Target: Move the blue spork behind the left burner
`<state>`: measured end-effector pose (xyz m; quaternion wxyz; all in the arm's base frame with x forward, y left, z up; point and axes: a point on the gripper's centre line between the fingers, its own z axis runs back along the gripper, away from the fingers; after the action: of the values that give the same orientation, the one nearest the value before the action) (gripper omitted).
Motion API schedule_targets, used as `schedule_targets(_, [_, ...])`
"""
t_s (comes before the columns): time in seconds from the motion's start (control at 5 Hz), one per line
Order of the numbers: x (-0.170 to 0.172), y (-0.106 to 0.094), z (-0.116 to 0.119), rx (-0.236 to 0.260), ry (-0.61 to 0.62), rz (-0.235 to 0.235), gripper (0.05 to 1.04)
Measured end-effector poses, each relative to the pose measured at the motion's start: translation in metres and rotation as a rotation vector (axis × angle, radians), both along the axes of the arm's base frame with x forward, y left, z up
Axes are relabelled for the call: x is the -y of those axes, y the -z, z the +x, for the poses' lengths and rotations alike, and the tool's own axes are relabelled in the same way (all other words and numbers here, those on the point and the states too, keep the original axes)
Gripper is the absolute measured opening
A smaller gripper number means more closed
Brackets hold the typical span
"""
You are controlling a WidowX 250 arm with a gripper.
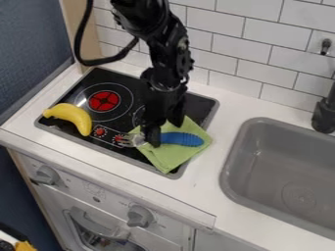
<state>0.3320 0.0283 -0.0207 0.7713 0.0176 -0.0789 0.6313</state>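
I have the gripper (pixel 165 133) down at the spork (pixel 182 139), fingers apart. The spork lies on the cloth (pixel 163 158), to the near right of the left burner (pixel 103 101); grasping, lifting and placing it behind all remain.

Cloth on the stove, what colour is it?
The cloth is light green, seen best in the camera view.

Black arm (pixel 171 51) down from the top edge, tool (pixel 164 129) low, its two fingers (pixel 152 136) apart.
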Motion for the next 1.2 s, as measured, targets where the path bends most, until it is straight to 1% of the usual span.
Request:
schedule_targets(0.2, [0.008,0.001,0.000,-0.001,0.004,0.011,0.964])
schedule_targets(0.4, [0.006,0.004,-0.004,-0.007,-0.023,0.034,0.684])
schedule_targets(0.6, [0.006,0.004,-0.004,-0.010,-0.022,0.040,0.382])
schedule_targets(0.8, [0.006,0.006,-0.007,-0.012,-0.023,0.038,0.177])
schedule_targets(1.0, [0.006,0.003,-0.010,-0.006,-0.028,0.039,0.111])
schedule_targets(1.2, [0.000,-0.021,-0.011,0.056,-0.050,0.049,0.108])
